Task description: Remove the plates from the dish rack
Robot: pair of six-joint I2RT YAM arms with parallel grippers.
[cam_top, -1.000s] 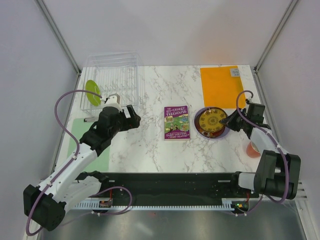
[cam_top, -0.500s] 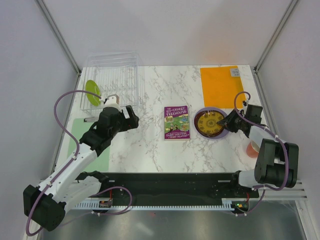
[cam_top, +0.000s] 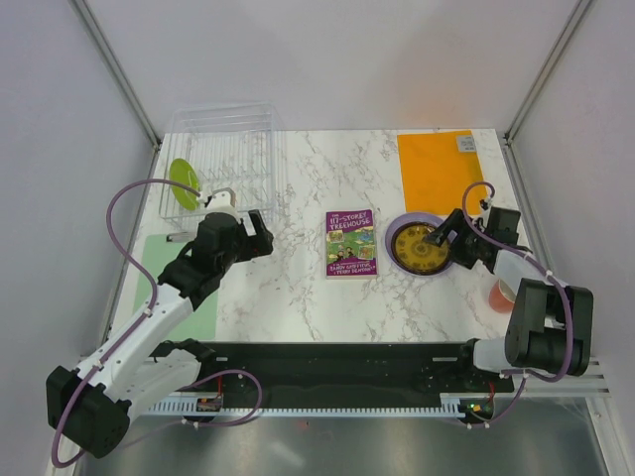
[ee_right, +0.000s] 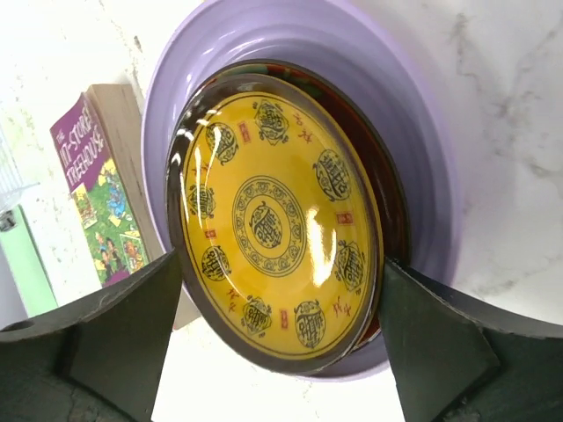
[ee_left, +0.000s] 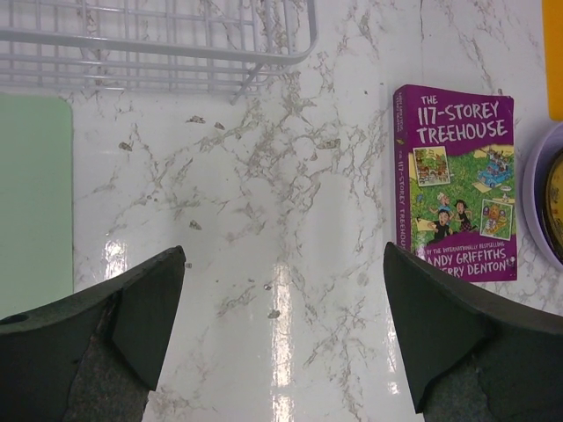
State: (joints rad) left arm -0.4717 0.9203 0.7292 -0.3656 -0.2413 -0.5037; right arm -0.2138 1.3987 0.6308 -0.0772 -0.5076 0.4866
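The clear dish rack point(cam_top: 223, 149) stands at the back left, with a lime green plate point(cam_top: 183, 182) upright at its left end. On the right of the table a yellow patterned plate point(ee_right: 277, 224) lies on a dark red plate point(ee_right: 390, 207), both inside the large lavender plate point(ee_right: 427, 167). My right gripper point(ee_right: 280, 268) is open, one finger on each side of the yellow plate's near rim, gripping nothing. It shows at the right edge of the plate stack point(cam_top: 422, 245). My left gripper point(ee_left: 281, 259) hangs open and empty over bare marble, just in front of the rack point(ee_left: 176, 44).
A purple book point(cam_top: 350, 242) lies mid-table between the arms. An orange mat point(cam_top: 435, 171) lies behind the stack. An orange-pink cup point(cam_top: 499, 295) stands by the right arm. A pale green mat point(cam_top: 189, 288) lies under the left arm.
My right gripper went from shut to open and let go of the yellow plate, which has settled flat on the stack. The left arm has barely moved.
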